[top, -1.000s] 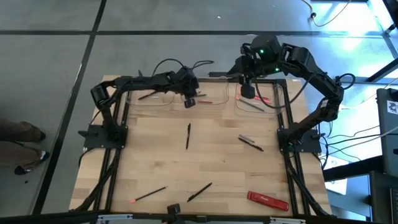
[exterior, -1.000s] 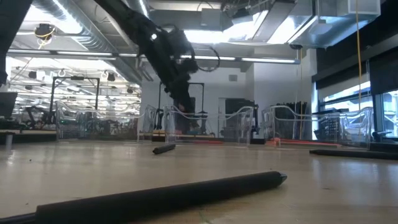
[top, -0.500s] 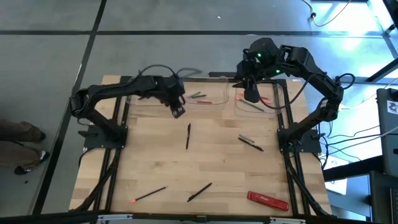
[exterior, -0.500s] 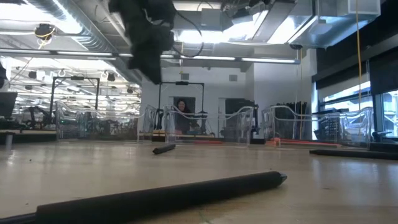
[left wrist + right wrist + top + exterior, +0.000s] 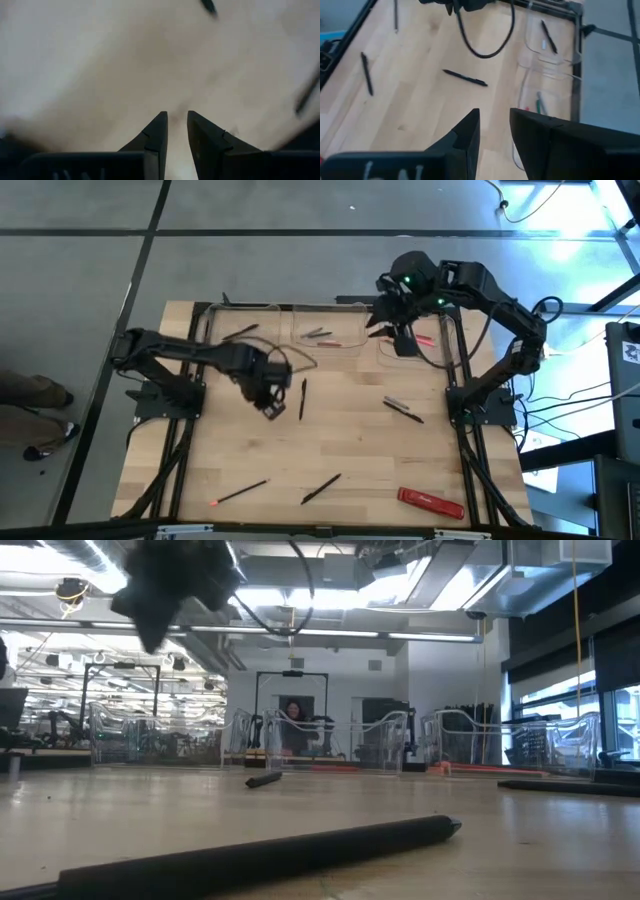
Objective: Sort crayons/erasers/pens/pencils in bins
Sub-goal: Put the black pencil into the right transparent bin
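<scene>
Two tools released, left tool [image 5: 270,402] blurred beside pen [image 5: 302,398], right tool [image 5: 400,340] above clear bin [image 5: 452,330]

The high view looks straight down on the whole wooden table [image 5: 340,440]. The low view sits at tabletop level, facing the room beyond. The left wrist view looks down close over the table, the right one slantwise from higher up; high and right wrist views share the middle pen [image 5: 302,398] [image 5: 465,78].

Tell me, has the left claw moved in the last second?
Yes. The left gripper has swung away from the middle bin at the table's far edge, coming toward the table's middle, and is now beside the black pen, its fingers slightly apart and empty.
</scene>
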Tool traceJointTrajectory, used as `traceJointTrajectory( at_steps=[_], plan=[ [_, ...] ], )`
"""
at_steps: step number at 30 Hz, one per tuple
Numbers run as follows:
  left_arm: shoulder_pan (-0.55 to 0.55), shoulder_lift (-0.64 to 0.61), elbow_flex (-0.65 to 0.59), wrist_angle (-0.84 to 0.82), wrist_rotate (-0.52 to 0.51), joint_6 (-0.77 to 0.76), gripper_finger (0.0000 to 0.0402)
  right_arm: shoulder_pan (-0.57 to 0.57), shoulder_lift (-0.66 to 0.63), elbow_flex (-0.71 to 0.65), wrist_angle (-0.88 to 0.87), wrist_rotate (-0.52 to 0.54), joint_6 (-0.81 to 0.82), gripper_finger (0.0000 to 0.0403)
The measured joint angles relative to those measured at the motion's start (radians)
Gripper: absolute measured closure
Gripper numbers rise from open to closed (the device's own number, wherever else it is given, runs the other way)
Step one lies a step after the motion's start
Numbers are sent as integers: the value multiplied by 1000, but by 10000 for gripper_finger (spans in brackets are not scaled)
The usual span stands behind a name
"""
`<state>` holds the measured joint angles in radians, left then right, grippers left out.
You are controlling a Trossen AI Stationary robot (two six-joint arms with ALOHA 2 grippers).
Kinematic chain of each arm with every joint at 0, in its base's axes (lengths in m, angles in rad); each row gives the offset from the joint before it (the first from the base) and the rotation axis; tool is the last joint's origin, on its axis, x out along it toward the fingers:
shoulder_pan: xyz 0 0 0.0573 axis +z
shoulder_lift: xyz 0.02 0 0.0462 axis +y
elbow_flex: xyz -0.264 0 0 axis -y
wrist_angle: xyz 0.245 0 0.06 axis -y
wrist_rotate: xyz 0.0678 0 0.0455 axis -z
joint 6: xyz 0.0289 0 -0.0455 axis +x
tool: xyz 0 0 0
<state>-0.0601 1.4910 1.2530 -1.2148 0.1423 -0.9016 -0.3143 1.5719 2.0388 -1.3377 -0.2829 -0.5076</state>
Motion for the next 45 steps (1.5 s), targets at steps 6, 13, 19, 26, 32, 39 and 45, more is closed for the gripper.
traceJointTrajectory(
  at_steps=[6,13,19,26,32,39,45],
  plan=[
    [-172,0,0,-10,93,-82,337,98,0,0,-1,0,7,293],
    [-360,0,0,-8,154,-197,337,221,0,0,53,0,40,293],
    [-542,0,0,4,78,-434,337,291,0,0,103,0,88,293],
    [-734,1,0,104,-21,-646,337,351,0,0,105,-63,167,293],
    [-826,50,-1,151,-53,-773,337,399,0,0,106,-86,171,293],
    [-889,173,-1,228,-36,-765,337,405,0,0,126,-86,200,293],
    [-924,265,-1,250,55,-764,337,405,-1,0,165,-86,201,293]
  ],
)
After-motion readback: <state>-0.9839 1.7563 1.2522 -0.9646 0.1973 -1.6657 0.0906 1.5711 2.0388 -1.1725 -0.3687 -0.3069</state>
